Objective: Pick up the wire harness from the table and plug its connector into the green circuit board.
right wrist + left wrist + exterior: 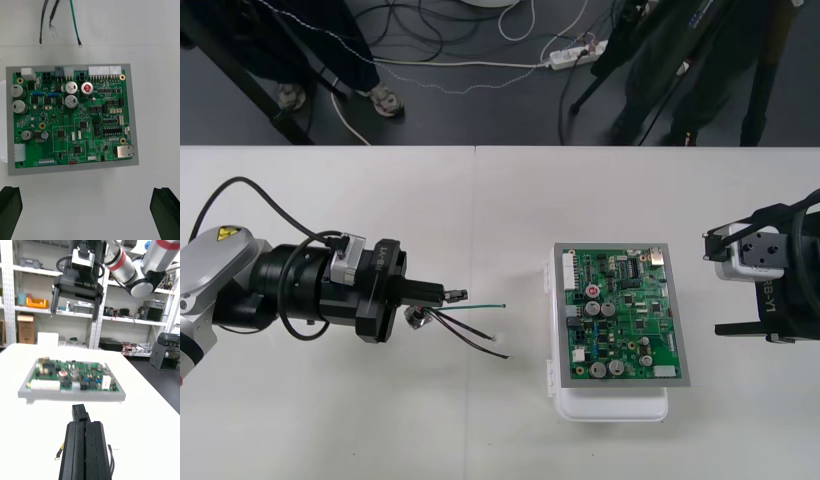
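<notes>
Transfer step: left hand clamped on the harness plug, right hand open beside the board; next we carry it across and align.

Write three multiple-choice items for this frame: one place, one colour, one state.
1. The small black plug of the wire harness is: A on the floor; B gripped in the black two-finger left tool; C loose on the table.
2. The base under the green circuit board is: A white; B red; C blue.
3. The black two-finger right tool is: A open; B shut on wires; C shut on the board.
B, plug pokes out between shut fingers; A, white rim shows below the board; A, fingers stand far apart.
</notes>
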